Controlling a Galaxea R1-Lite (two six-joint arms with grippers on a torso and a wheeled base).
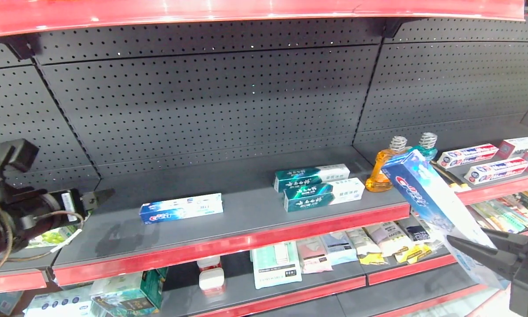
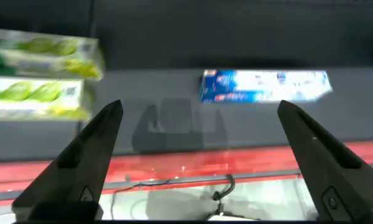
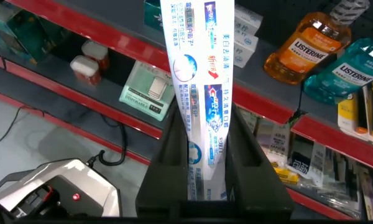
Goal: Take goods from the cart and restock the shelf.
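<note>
Left gripper hovers before the left end of the dark grey metal shelf, fingers spread wide; on the shelf lie a blue-and-white toothpaste box, then two teal toothpaste boxes one behind the other. Right gripper fingers pinch a long blue toothpaste carton, tilted up just before the orange mouthwash bottle

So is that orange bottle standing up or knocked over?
Standing: the orange bottle rests on its base on the shelf, cap pointing up.
</note>
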